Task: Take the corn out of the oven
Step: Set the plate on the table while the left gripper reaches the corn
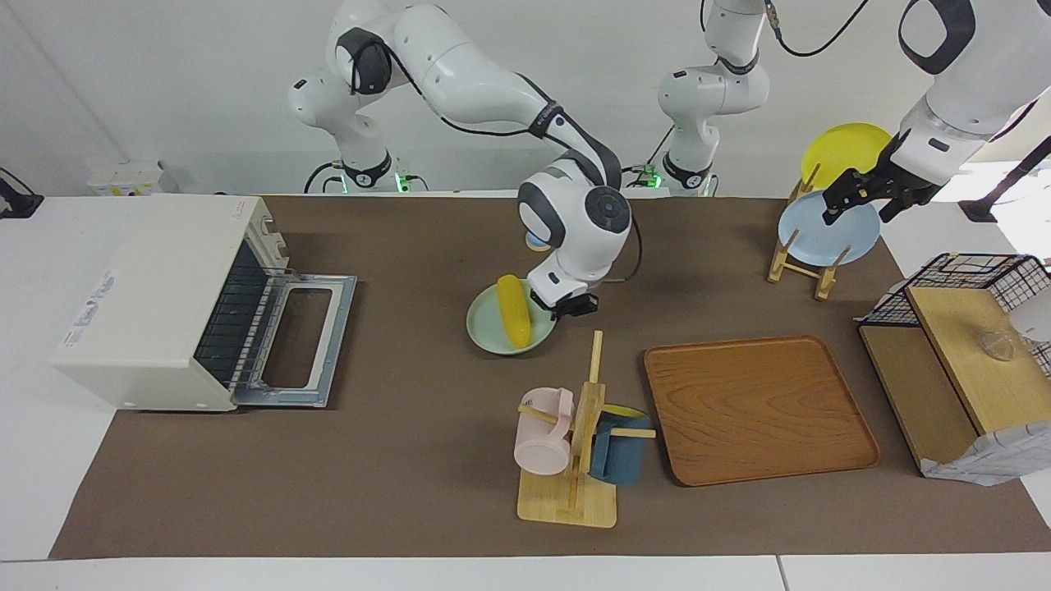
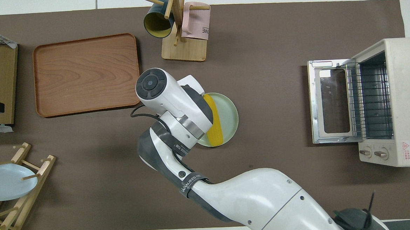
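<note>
My right claw (image 1: pixel 566 309) is clamped on the rim of the green plate (image 1: pixel 486 330), the corn (image 1: pixel 515 322) lying on it. The oven (image 1: pixel 156 300) stands well apart, door down. My left claw (image 1: pixel 862 197) waits spread over the dish rack (image 1: pixel 800 267).

Right gripper (image 1: pixel 566 309) clamps green plate (image 1: pixel 493 332) bearing corn (image 1: pixel 515 321); oven (image 1: pixel 156 300) open.

Bare brown mat lies wide open across the lower frame in the facing view and between the oven (image 1: pixel 156 300) and the plate (image 1: pixel 509 328). The mug rack (image 1: pixel 575 435) and wooden tray (image 1: pixel 755 410) crowd the lower centre and lower right, while the oven's dropped door (image 1: pixel 304 341) blocks the mat at left.
</note>
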You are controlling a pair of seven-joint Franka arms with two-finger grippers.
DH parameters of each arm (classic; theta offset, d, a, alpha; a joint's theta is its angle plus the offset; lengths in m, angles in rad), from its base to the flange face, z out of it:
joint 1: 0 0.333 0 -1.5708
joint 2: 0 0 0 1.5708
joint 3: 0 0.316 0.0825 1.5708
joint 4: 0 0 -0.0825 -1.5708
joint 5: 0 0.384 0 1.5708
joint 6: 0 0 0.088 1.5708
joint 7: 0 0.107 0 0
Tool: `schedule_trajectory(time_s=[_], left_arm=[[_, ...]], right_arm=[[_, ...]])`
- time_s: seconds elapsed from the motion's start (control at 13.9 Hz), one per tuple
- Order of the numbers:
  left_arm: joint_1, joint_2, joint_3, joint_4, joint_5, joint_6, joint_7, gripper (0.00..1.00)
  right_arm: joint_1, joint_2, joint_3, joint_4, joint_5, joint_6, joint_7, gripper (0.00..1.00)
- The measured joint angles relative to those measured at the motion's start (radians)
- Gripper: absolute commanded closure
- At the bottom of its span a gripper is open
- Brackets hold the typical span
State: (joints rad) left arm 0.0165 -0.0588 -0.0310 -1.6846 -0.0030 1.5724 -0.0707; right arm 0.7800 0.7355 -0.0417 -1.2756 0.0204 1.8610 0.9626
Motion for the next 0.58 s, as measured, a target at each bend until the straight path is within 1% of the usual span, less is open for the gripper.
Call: schedule_trajectory(time_s=[0.07,0.22,0.29,0.36,0.43,0.5,0.58], left_arm=[[-0.024,-0.014,-0.009,-0.068,-0.001,0.096,-0.054,0.00],[-0.097,-0.039,-0.021,-0.223,-0.002,0.268,-0.122,0.00],[-0.128,-0.045,-0.024,-0.280,-0.006,0.321,-0.147,0.00],[-0.147,-0.046,-0.026,-0.315,-0.011,0.353,-0.163,0.00],[-0.162,-0.045,-0.026,-0.341,-0.020,0.385,-0.167,0.00],[-0.184,-0.043,-0.025,-0.367,-0.034,0.432,-0.178,0.00],[-0.227,-0.032,-0.025,-0.393,-0.050,0.501,-0.226,0.00]], right_arm=[[-0.003,0.014,0.008,0.017,0.012,0.008,0.015,0.52],[-0.026,0.008,0.021,0.070,0.053,-0.013,0.019,0.51],[-0.046,-0.008,0.022,0.107,0.057,-0.051,0.019,0.51],[-0.074,-0.039,0.021,0.136,0.056,-0.096,0.011,0.54],[-0.115,-0.082,0.018,0.145,0.053,-0.140,-0.030,0.60],[-0.176,-0.133,0.016,0.131,0.052,-0.182,-0.111,0.70],[-0.250,-0.188,0.016,0.086,0.052,-0.206,-0.212,0.86]])
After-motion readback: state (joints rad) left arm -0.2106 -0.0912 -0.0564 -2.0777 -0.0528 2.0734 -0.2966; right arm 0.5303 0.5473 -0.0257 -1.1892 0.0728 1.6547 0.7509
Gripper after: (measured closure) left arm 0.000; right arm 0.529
